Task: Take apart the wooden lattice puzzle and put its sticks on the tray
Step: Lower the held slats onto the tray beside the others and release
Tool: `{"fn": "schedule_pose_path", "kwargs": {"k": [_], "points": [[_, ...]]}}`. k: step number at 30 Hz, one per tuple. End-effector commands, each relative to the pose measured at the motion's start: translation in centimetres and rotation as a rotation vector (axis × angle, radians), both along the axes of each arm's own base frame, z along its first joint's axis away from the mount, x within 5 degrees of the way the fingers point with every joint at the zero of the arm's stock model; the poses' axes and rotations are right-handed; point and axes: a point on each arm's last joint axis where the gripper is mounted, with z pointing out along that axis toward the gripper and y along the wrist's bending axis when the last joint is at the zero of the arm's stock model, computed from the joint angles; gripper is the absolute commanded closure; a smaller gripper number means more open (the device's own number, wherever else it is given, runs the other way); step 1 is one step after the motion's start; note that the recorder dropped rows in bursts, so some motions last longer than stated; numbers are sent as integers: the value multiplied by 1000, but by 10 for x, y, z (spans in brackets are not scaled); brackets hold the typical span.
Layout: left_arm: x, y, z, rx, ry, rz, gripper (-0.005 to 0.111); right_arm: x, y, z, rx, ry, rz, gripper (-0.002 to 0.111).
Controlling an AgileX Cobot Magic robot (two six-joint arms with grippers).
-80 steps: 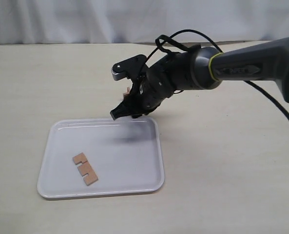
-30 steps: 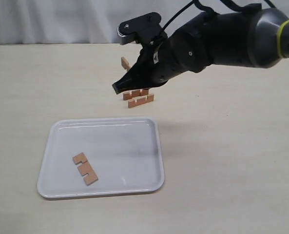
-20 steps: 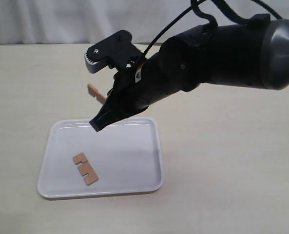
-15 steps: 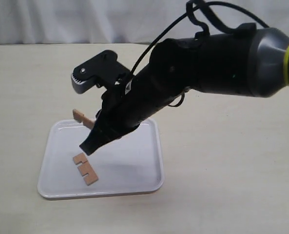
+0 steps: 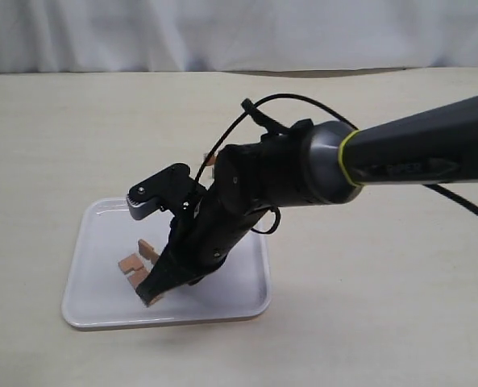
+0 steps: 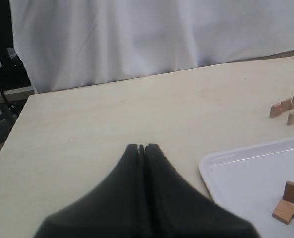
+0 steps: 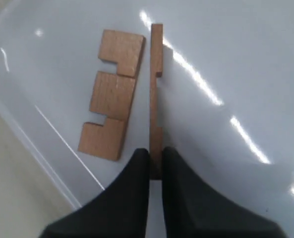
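My right gripper (image 7: 156, 151) is shut on the end of a notched reddish-brown stick (image 7: 156, 99), held edge-on just above the white tray (image 7: 236, 59). Beside it another notched stick (image 7: 113, 94) lies flat on the tray. In the exterior view the right gripper (image 5: 151, 294) is low over the tray (image 5: 85, 316) at its front left, with the held stick (image 5: 148, 249) next to the lying one (image 5: 127, 263). The puzzle's remaining sticks (image 6: 285, 105) lie on the table beyond the tray (image 6: 236, 163). My left gripper (image 6: 141, 147) is shut on nothing, off the tray's corner.
The right arm (image 5: 303, 173) stretches across the tray's far right side and hides most of the loose sticks behind it; only a sliver (image 5: 209, 160) shows. A white curtain (image 6: 137, 34) hangs past the table's far edge.
The right gripper lifted a stick from the puzzle's remains behind the tray and swung down and left, bringing it low over the tray beside the lying stick.
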Motion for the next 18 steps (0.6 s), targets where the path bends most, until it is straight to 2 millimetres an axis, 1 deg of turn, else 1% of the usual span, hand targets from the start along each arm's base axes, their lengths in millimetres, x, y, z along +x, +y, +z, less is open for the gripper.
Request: {"fn": "schedule_pose_path", "kwargs": {"k": [1,5,6,8,11,16,18], "points": [[0,1,0,2,-9,11,107,2,0,-6,2,-9,-22,79],[0,1,0,2,-9,11,107,3,2,-1,5,-5,-7,48],[0,1,0,2,-9,11,107,4,3,1,4,1,6,42],[0,1,0,2,-9,11,107,6,6,7,10,12,18,34],[0,1,0,2,-9,11,107,8,9,20,21,23,37,29],[0,1,0,2,-9,11,107,13,13,43,32,6,66,29],[0,1,0,2,-9,11,107,17,11,52,-5,-27,69,29]]}}
